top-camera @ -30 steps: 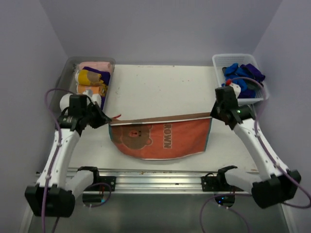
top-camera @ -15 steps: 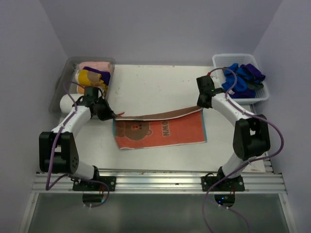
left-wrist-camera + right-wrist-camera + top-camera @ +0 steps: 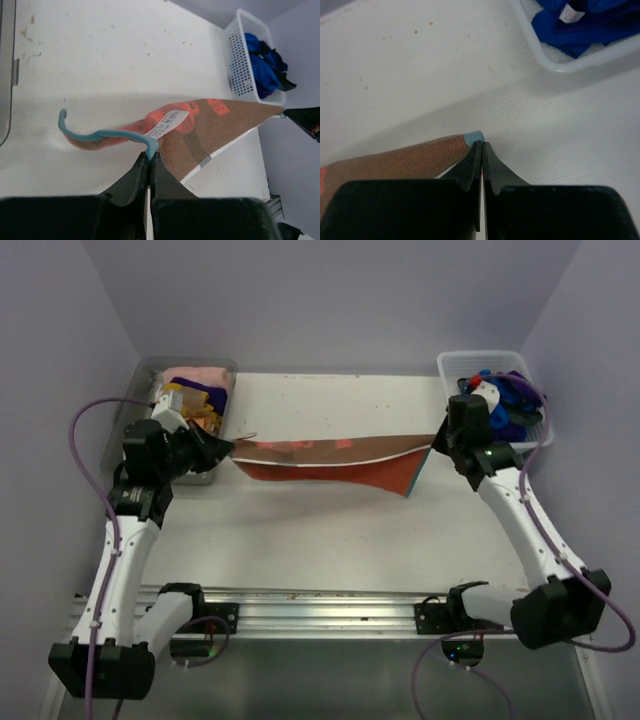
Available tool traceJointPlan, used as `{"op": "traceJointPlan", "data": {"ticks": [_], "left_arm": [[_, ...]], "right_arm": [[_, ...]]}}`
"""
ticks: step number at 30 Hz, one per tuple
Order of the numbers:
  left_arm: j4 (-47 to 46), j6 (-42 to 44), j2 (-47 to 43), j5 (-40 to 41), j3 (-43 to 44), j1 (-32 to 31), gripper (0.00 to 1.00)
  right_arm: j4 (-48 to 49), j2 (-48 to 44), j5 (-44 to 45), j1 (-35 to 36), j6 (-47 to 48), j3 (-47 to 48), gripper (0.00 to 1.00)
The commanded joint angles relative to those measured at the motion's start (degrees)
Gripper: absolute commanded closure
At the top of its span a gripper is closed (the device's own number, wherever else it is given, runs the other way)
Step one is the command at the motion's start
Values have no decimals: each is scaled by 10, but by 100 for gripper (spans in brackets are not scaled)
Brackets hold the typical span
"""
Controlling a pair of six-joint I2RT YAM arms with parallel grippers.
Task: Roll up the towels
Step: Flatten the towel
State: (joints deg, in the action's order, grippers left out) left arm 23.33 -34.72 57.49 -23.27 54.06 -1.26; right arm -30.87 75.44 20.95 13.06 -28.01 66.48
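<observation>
Top external: the rust-brown towel [image 3: 330, 455] hangs stretched between the left gripper [image 3: 228, 447] and the right gripper [image 3: 436, 445], above the table [image 3: 330, 530]. Left wrist: jaws pinched on a teal-edged corner, with the cloth running ahead and to the right. Right wrist: jaws clamped on the other corner, cloth off to the left, basket [image 3: 557, 66] ahead-right.

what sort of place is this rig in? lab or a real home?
Probably a lab test cell, not a home: plain lilac walls box in a white table, arms are bolted to an aluminium rail, and a tray and basket hold towels.
</observation>
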Motion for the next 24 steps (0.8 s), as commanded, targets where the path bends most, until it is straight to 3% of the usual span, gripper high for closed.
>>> {"op": "traceJointPlan", "data": {"ticks": [1,6,14,19,22,24], "left_arm": [[27,26,-55,-24,48,3,100],[87,26,-119,-13,103,3,100],[207,-10,-251,2,98,3,100],[286,-48,-302,-23,94,3,100],[310,-75,-302,-42,76,3,100],[349,-83,-276,-9,54,3,100]], "right_arm": [[-35,-90,-6,-4,3,36,100],[-94,-188,-4,-4,10,76,100],[-267,-330,31,-4,12,101,100],[-377,-347,42,-4,-2,127,100],[-372,-331,42,-4,-10,89,100],[-347,-307,34,-4,-16,37,100]]}}
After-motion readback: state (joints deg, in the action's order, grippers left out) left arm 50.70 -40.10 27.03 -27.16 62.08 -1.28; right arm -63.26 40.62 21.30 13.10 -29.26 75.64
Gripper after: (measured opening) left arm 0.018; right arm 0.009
